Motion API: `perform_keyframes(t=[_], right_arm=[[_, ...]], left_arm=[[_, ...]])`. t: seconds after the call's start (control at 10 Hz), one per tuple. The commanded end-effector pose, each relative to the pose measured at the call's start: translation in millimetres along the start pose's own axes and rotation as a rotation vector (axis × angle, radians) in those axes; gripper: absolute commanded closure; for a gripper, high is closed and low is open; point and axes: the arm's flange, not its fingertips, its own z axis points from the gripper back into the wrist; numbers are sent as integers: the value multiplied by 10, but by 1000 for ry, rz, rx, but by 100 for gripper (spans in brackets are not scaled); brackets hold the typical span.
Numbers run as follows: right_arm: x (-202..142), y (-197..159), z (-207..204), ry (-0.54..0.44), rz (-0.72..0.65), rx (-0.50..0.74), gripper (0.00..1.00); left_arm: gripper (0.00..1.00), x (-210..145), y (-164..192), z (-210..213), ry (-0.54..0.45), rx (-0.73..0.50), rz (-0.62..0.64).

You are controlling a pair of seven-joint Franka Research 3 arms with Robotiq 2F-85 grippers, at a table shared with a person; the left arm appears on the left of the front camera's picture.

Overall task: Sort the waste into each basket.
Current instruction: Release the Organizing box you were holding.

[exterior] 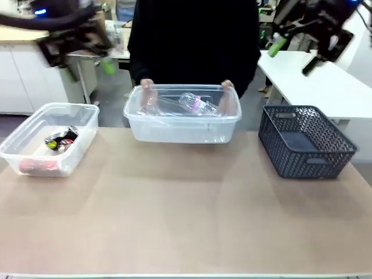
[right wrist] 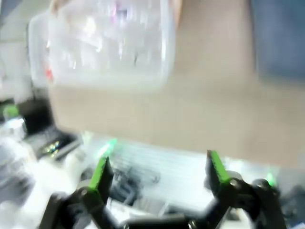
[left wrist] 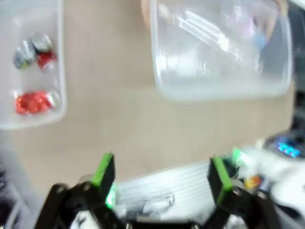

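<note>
A person stands at the far side of the table [exterior: 186, 221], only the dark torso in view, with both hands on a clear tub [exterior: 183, 119]: one hand [exterior: 146, 85] at its far left corner, the other hand [exterior: 227, 85] at its far right corner. The tub is held up over the table's far edge, in the middle, and a clear bottle [exterior: 195, 104] with a pinkish label lies on its side in it. Through the tub wall the bottle's outline is hard to follow.

To the left of that tub, near the table's left edge, is a second clear tub [exterior: 52, 136]. It holds crushed cans in black, silver and red, and a red crushed can lies at its near end, dim through the wall. To the right of the middle tub stands a dark blue lattice basket [exterior: 305, 139]; it is empty.

Both arms are raised above the table. The left gripper [left wrist: 162, 174] is a motion blur in the front view, but its wrist view shows the green pads wide apart with nothing between them. The right gripper [right wrist: 157, 169] is likewise spread wide and empty, though its wrist view is badly smeared.
</note>
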Motion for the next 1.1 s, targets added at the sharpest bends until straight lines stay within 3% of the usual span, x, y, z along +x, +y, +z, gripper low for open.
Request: perform_keyframes(t=[0.0,0.2,0.3,0.4,0.6,0.7,0.8,0.9,1.0], right_arm=[[-476,-582,-77,77,-128,186,0],[-777,-910,-245,37,-211,236,0],[-748,-933,-480,-60,-347,48,0],[-796,-826,-61,81,-163,216,0],[-796,-826,-61,81,-163,216,0],[-817,-970,-228,41,-231,175,0],[-754,-1037,-216,103,-240,370,0],[-737,-1198,-170,179,-282,648,0],[-721,-1428,-205,203,-386,786,0]], left_arm=[[0,-520,310,-142,86,-130,-87],[0,-879,458,-345,61,-210,-17],[0,-935,418,-537,67,-140,44],[0,-822,390,-182,77,-172,-49],[0,-822,390,-182,77,-172,-49],[0,-822,390,-182,77,-172,-49],[0,-876,413,-254,72,-162,-31],[0,-942,578,-236,35,-357,-8],[0,-1015,833,-246,46,-631,31]])
